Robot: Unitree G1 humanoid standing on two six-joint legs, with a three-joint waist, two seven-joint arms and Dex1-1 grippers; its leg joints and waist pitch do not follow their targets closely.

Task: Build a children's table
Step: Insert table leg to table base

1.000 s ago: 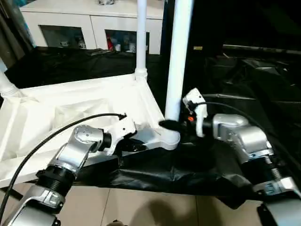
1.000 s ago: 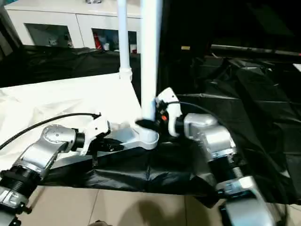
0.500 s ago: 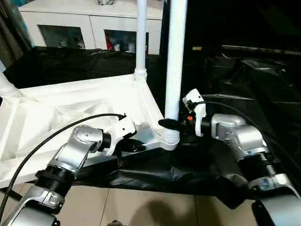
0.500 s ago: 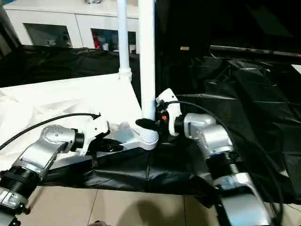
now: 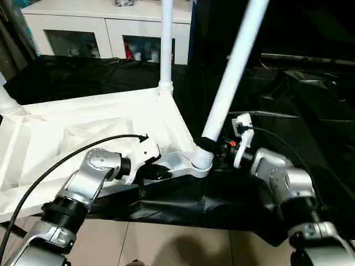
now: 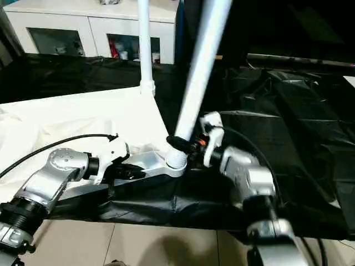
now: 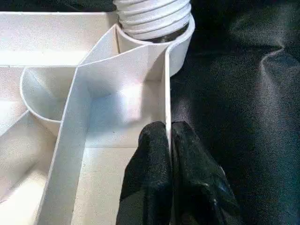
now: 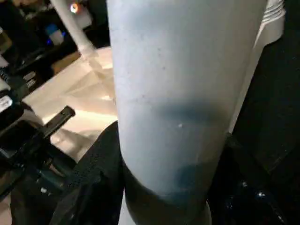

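Your left gripper (image 7: 169, 154) pinched the near edge wall of the tabletop (image 5: 83, 130), its two black fingers (image 7: 150, 173) pressed together with the thin white rib between them, just beside the near right corner socket (image 5: 201, 162). The tabletop lay upside down, ribbed side up, on a black sheet (image 5: 288, 105) that covered the work surface.

Your right gripper (image 5: 213, 148) was clamped round the lowest part of the leg (image 5: 233, 66) standing in that corner socket; in your right wrist view the black fingers (image 8: 101, 173) lay on both sides of the white tube. The leg's threaded end (image 7: 152, 16) sat in the socket, but the leg leaned away from upright, its top tilted toward your right and out over the sheet.

At the far right corner of the tabletop, a second leg (image 5: 166, 44) stood upright in its socket. At the far left corner, the base of a third leg (image 5: 6, 101) showed at the picture's edge.

Beyond the sheet stood a white cabinet (image 5: 105, 27) with glass doors and small items behind them.
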